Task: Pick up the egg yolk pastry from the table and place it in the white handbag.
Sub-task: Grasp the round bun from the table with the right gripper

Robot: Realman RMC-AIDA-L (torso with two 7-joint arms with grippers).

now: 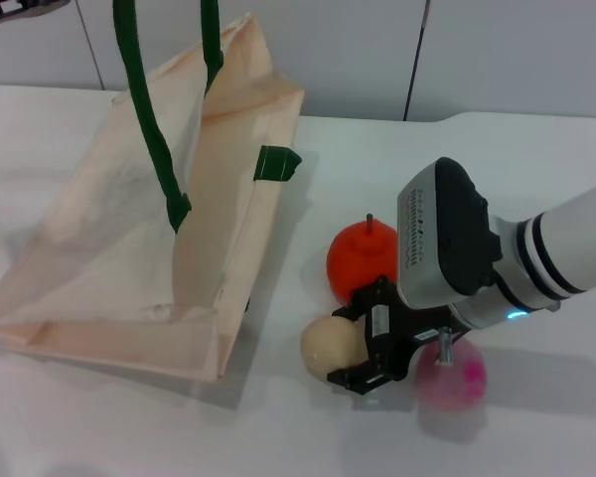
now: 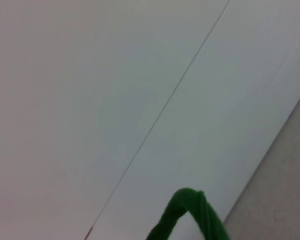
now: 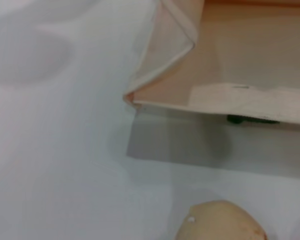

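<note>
The egg yolk pastry (image 1: pixel 328 347), a pale beige ball, rests on the white table just right of the white handbag (image 1: pixel 109 248). My right gripper (image 1: pixel 350 347) is at the pastry, with one black finger against each of its sides, shut on it at table level. The pastry's top also shows at the edge of the right wrist view (image 3: pixel 220 222), with the handbag's corner (image 3: pixel 215 60) beyond it. The handbag's mouth faces the pastry, and its dark green handles (image 1: pixel 149 129) are pulled up out of the picture. A green handle (image 2: pixel 190 215) shows in the left wrist view. My left gripper is out of view.
An orange fruit (image 1: pixel 361 256) sits just behind the right gripper. A pink ball (image 1: pixel 451 378) lies under the right wrist, beside the pastry. The table's (image 1: pixel 109 427) back edge meets a grey wall.
</note>
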